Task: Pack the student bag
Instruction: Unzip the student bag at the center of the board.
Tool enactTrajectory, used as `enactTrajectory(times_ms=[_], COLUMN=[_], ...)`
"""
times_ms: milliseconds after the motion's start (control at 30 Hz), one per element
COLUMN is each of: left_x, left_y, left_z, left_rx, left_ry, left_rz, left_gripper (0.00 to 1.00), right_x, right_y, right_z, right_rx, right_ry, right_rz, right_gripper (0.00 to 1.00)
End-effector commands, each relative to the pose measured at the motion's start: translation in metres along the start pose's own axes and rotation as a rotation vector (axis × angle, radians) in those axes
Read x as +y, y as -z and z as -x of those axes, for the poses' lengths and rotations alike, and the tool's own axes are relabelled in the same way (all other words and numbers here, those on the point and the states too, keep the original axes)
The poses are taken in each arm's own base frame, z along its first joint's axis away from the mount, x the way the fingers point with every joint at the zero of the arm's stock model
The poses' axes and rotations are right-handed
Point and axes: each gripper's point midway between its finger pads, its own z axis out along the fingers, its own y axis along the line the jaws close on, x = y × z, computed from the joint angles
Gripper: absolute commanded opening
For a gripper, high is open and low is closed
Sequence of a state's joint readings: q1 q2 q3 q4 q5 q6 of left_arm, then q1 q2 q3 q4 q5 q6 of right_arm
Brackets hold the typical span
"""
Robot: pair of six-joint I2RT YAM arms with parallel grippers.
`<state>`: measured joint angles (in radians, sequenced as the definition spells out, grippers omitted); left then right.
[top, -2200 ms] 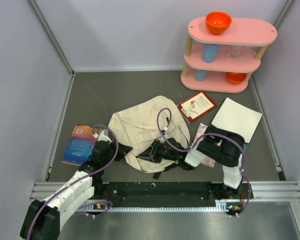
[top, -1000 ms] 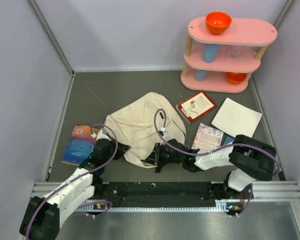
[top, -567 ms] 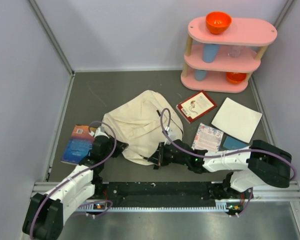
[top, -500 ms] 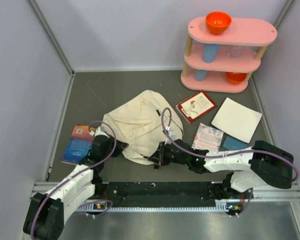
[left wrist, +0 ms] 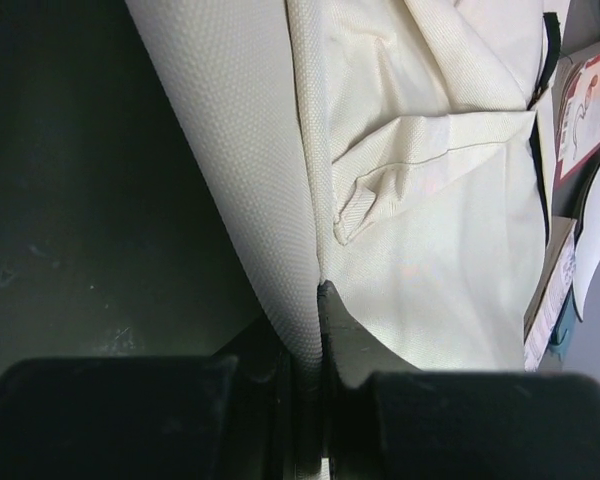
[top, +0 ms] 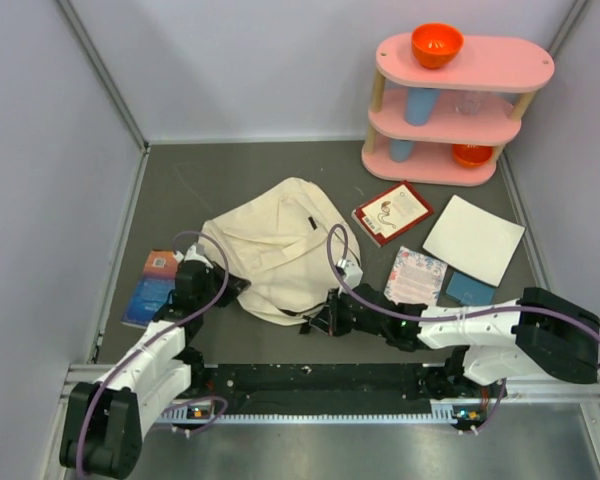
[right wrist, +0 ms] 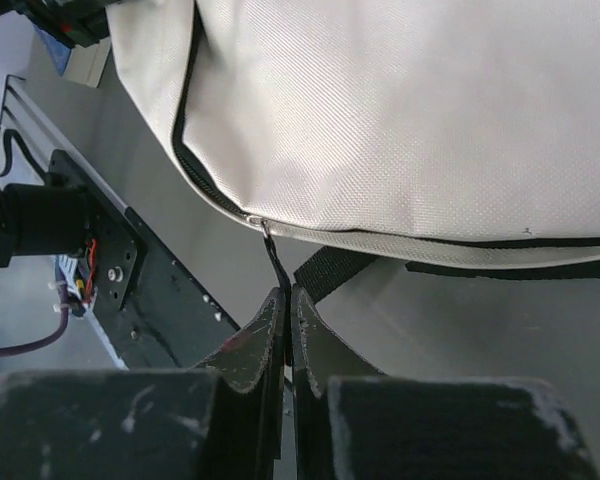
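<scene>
Grey worktop (top: 200,190) bears the bag (top: 280,245), slumped just ahead of both claws. Its canvas edge is pinched in the clenched left claw (left wrist: 315,300). The right claw (right wrist: 287,300) grips the zipper pull (right wrist: 272,250). A book (top: 152,290) lies beside the left claw.

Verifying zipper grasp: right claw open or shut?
Shut. The right claw pinches the black zipper pull at the student bag edge, jaws together.

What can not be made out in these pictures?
- Inside of the student bag: every view, its canvas covers it.
- Blue book: top view, left arm hides its right edge; title too small.
- Zipper pull: right wrist view, lower end hidden between right gripper fingers.
- Bag fold in left gripper: left wrist view, fingers hide its edge.
</scene>
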<state>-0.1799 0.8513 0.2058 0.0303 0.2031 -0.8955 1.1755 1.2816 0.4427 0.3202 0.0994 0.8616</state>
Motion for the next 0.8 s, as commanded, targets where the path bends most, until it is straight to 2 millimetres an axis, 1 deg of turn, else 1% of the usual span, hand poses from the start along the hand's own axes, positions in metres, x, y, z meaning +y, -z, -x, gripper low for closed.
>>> enactTrajectory(times_ms=[0,33,67,100,133,167,200,233,300,333,367,400,433,467,500,533,567,600,667,700,733,767], left_x=[-0.021,-0.023,-0.022,-0.026,-0.031,-0.027,-0.029,-0.034,-0.026,-0.025,-0.017,-0.004,-0.007,-0.004,-0.004,-0.009,-0.02,-0.029,-0.031,-0.038,-0.032,-0.03], left_y=[0.004,0.006,0.008,0.012,0.015,0.018,0.023,0.027,0.037,0.042,0.046,0.054,0.062,0.067,0.073,0.077,0.079,0.082,0.076,0.077,0.07,0.069], left_z=[0.033,0.033,0.032,0.032,0.03,0.023,0.024,0.026,0.022,0.025,0.032,0.026,0.033,0.036,0.034,0.035,0.024,0.019,-0.001,-0.012,-0.024,-0.031], left_rx=[-0.108,-0.11,-0.101,-0.104,-0.092,-0.063,-0.068,-0.069,-0.057,-0.065,-0.101,-0.083,-0.11,-0.129,-0.127,-0.13,-0.078,-0.059,0.014,0.064,0.099,0.119], left_ry=[-0.112,-0.126,-0.128,-0.147,-0.158,-0.16,-0.184,-0.2,-0.205,-0.201,-0.19,-0.152,-0.137,-0.125,-0.126,-0.124,-0.115,-0.093,-0.048,-0.001,0.023,0.043], left_rz=[-0.056,-0.064,-0.059,-0.076,-0.1,-0.085,-0.098,-0.106,-0.058,-0.035,0.021,0.092,0.115,0.144,0.145,0.126,0.06,0.011,-0.053,-0.104,-0.115,-0.124], left_gripper=[0.07,0.14,0.24,0.5,0.6,0.67,0.78,0.82,0.87,0.93,0.94,0.95,0.98,0.99,0.99,0.99,0.99,0.99,0.99,0.99,0.99,0.99], right_x=[-0.012,-0.014,-0.018,-0.019,-0.02,-0.019,-0.018,-0.015,-0.014,-0.009,-0.007,-0.007,-0.004,-0.003,-0.001,0.001,0.003,0.004,0.006,0.007,0.008,0.009], right_y=[0.006,0.006,0.006,0.006,0.006,0.005,0.005,0.004,0.002,0.0,-0.001,-0.003,-0.004,-0.005,-0.006,-0.006,-0.006,-0.007,-0.007,-0.007,-0.008,-0.008], right_z=[-0.006,-0.007,-0.008,-0.005,-0.005,-0.003,-0.001,0.003,0.005,0.008,0.01,0.01,0.012,0.014,0.015,0.017,0.018,0.019,0.021,0.022,0.022,0.023], right_rx=[0.012,0.009,0.007,-0.005,-0.008,-0.016,-0.025,-0.033,-0.033,-0.039,-0.044,-0.042,-0.047,-0.055,-0.056,-0.062,-0.067,-0.071,-0.075,-0.075,-0.077,-0.079], right_ry=[0.058,0.054,0.057,0.057,0.057,0.062,0.064,0.063,0.072,0.073,0.075,0.074,0.07,0.063,0.062,0.061,0.055,0.054,0.058,0.056,0.055,0.054], right_rz=[-0.044,-0.05,-0.058,-0.065,-0.068,-0.068,-0.07,-0.066,-0.07,-0.063,-0.06,-0.06,-0.056,-0.055,-0.052,-0.047,-0.039,-0.037,-0.032,-0.028,-0.026,-0.023], right_gripper=[0.0,0.0,0.0,0.0,0.0,0.0,0.0,0.0,0.0,0.0,0.0,0.0,0.0,0.0,0.0,0.0,0.0,0.0,0.0,0.0,0.0,0.0])
